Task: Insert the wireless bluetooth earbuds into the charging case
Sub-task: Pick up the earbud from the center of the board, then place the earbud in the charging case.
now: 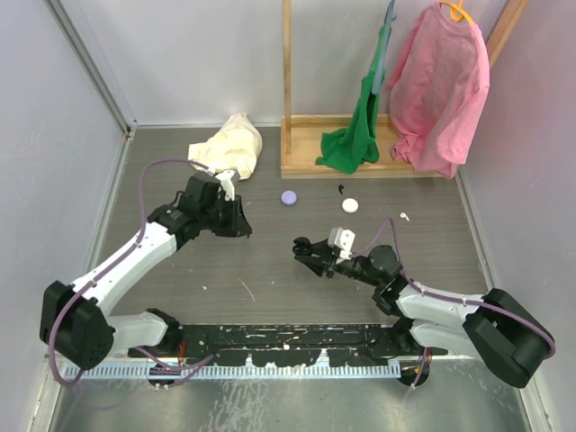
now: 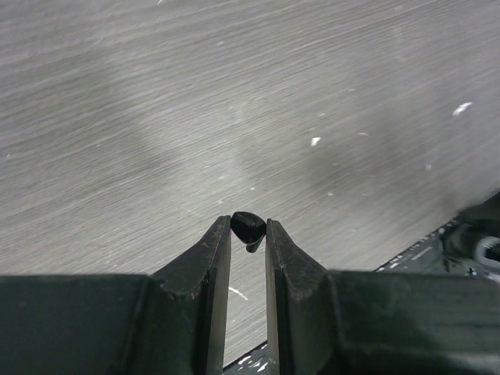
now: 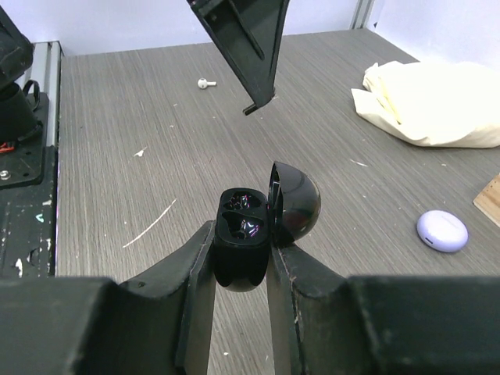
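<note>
A small black earbud (image 2: 248,227) is pinched at the very tips of my left gripper (image 2: 248,231), which is shut on it above the bare table. In the top view the left gripper (image 1: 241,225) hovers left of centre. My right gripper (image 3: 242,244) is shut on the black charging case (image 3: 238,248). The case's domed lid (image 3: 297,203) is swung open to the right, and both sockets (image 3: 241,215) face up. The case (image 1: 301,245) is held near the table's middle. From the right wrist, the left fingers (image 3: 248,39) hang above and beyond the case. Another small black piece (image 1: 341,190) lies farther back.
A lilac round case (image 1: 288,197) and a white round case (image 1: 349,205) lie behind the grippers, and a small white bit (image 1: 404,216) lies to the right. A cream cloth (image 1: 229,148) is at the back left. A wooden rack (image 1: 310,166) holds green and pink garments.
</note>
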You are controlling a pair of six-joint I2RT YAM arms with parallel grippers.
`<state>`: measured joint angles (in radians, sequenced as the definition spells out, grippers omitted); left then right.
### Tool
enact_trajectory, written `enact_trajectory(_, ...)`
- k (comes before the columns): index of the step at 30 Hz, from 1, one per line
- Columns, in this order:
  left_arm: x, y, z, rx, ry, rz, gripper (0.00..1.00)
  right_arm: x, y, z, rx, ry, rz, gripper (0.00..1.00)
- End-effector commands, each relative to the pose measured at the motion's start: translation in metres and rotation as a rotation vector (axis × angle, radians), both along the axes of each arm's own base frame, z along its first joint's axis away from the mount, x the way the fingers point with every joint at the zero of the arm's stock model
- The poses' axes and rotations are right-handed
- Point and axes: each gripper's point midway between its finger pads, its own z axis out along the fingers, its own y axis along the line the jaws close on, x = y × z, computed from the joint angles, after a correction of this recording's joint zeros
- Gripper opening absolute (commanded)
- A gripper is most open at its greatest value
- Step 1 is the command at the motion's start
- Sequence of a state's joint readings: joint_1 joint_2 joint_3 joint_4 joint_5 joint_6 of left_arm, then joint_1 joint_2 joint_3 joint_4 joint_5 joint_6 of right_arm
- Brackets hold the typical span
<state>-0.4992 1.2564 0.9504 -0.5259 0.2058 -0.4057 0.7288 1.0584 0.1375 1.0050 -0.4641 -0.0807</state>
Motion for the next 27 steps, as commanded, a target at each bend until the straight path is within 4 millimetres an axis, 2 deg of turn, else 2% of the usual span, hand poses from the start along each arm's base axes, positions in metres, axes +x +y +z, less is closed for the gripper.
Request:
enact_trajectory(1,0.003,-0.028,0.053,-0.182,-0.166,-0.079,0.2,0.008,0.004,0.042,0.098,-0.073,-0.014,0.01)
enact_trajectory(7,-0.01,-0.049,0.092,-0.291,-0.294,-0.173,0.22,0.005,0.01,0.055,0.159,-0.063,0.021,0.01)
enact_trajectory(16,-0.038,-0.074,0.133,-0.415,-0.461,-0.339,0.22,0.003,0.015,0.062,0.216,-0.054,0.054,0.01)
enact_trajectory(21,-0.053,-0.083,0.153,-0.499,-0.568,-0.417,0.24,0.003,0.019,0.071,0.257,-0.049,0.072,0.01)
enact_trajectory(27,-0.065,-0.093,0.162,-0.535,-0.629,-0.477,0.24,0.002,0.022,0.081,0.306,-0.048,0.1,0.01)
